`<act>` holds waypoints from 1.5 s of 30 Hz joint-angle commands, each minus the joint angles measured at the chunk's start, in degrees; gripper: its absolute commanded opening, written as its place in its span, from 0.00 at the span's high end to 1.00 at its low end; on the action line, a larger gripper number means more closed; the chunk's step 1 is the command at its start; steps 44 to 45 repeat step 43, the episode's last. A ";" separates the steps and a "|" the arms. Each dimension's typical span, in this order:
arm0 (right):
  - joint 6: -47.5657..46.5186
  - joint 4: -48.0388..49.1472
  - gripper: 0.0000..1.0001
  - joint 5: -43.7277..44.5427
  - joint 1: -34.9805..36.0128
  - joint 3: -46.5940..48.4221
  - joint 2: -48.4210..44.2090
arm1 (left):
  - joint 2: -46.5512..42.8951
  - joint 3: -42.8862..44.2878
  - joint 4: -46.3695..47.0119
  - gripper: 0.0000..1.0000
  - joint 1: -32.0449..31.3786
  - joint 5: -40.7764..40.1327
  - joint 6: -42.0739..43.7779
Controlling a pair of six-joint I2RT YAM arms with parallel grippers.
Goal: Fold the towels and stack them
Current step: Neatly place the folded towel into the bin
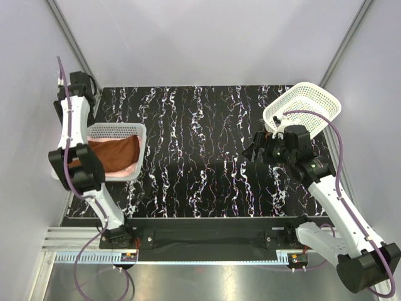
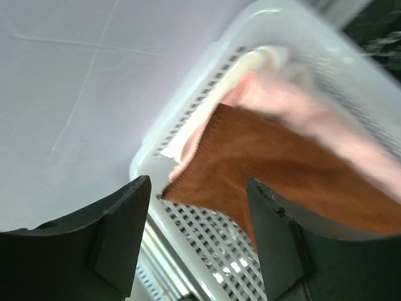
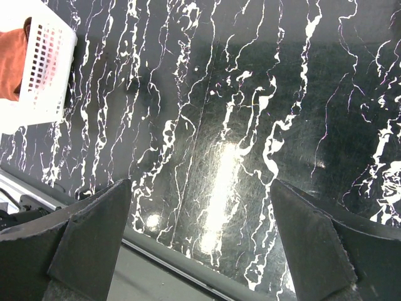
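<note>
Jaws apart, left gripper, right gripper; towels in basket.

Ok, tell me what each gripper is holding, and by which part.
Nothing. Left gripper open above the rust-brown towel; right gripper open above the table.

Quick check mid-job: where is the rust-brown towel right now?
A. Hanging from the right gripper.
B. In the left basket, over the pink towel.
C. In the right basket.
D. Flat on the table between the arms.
B: the rust-brown towel lies in the left basket, over the pink towel.
</note>
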 commanded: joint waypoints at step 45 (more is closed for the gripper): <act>4.14 -10.94 0.00 19.91 0.16 4.79 -19.31 | -65.90 -56.61 47.33 0.01 -41.94 62.47 -8.87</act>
